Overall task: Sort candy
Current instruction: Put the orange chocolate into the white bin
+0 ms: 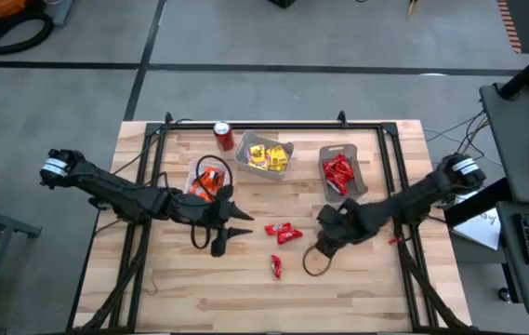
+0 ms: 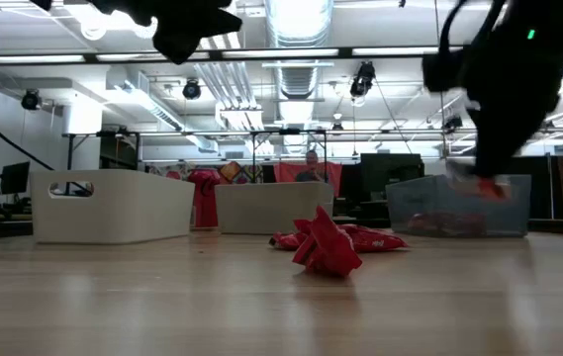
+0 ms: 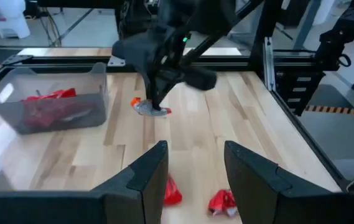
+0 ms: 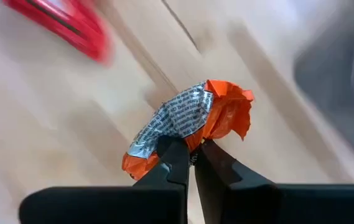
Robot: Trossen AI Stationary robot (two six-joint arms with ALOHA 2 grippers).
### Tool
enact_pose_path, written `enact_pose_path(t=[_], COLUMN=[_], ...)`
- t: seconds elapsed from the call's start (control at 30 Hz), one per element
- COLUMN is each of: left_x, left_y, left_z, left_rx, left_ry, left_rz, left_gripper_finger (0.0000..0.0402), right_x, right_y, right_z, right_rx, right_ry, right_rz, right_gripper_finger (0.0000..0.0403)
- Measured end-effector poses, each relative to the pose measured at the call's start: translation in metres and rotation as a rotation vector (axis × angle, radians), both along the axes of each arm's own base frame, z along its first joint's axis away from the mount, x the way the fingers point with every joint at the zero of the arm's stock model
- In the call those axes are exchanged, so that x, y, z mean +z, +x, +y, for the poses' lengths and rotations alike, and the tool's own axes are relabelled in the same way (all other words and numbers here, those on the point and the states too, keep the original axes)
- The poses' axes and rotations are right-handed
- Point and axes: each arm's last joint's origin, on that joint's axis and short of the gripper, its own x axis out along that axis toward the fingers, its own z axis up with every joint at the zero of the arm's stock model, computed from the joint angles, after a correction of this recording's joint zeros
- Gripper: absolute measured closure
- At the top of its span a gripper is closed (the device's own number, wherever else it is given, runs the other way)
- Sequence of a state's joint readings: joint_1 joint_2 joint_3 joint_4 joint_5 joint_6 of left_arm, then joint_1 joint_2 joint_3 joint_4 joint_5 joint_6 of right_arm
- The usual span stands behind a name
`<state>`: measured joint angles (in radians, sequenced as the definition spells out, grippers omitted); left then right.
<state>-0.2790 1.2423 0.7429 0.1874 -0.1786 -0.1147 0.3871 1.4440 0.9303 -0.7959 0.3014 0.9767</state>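
My right gripper (image 1: pixel 324 242) hovers over the middle of the table, shut on an orange and silver wrapped candy (image 4: pixel 192 118). My left gripper (image 1: pixel 242 223) waits open just left of the loose red candies (image 1: pixel 283 231), its fingers pointing toward the table's right; in the left wrist view its gap (image 3: pixel 195 155) frames two of them (image 3: pixel 223 202). Another red candy (image 1: pixel 276 267) lies nearer the front edge. Toward the far edge stand a bin with orange candy (image 1: pixel 210 181), a bin with yellow candy (image 1: pixel 264 155) and a grey bin with red candy (image 1: pixel 341 174). My right gripper pinches the orange candy by the lower edge of its crinkled wrapper (image 4: pixel 186 138), between the two fingertips. The fingers point down at it from above. The candy (image 3: pixel 149 107) is lifted clear of the table and sticks out beyond the fingertips.
A red soda can (image 1: pixel 223 136) stands upright at the far edge beside the yellow bin. A black cable loop (image 1: pixel 315 262) hangs near my right gripper. Black frame rails (image 1: pixel 394 177) run along the table's sides. Bare wood lies along the near edge.
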Motion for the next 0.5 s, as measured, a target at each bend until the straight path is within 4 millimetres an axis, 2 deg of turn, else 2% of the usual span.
enact_pose_path(t=[0.23, 0.5], left_x=[-0.013, -0.018], left_y=[0.019, 0.027], left_z=[-0.003, -0.005], left_rx=[-0.003, -0.016], left_ry=[0.008, 0.055], left_rz=[-0.042, -0.082], left_gripper_finger=[0.0260, 0.0260], right_x=[0.027, 0.040], right_y=[0.013, 0.026], right_z=[0.010, 0.015], right_rx=[0.196, 0.388], right_ry=[-0.084, -0.182], right_rz=[-0.321, -0.461], right_gripper_finger=[0.0394, 0.0394])
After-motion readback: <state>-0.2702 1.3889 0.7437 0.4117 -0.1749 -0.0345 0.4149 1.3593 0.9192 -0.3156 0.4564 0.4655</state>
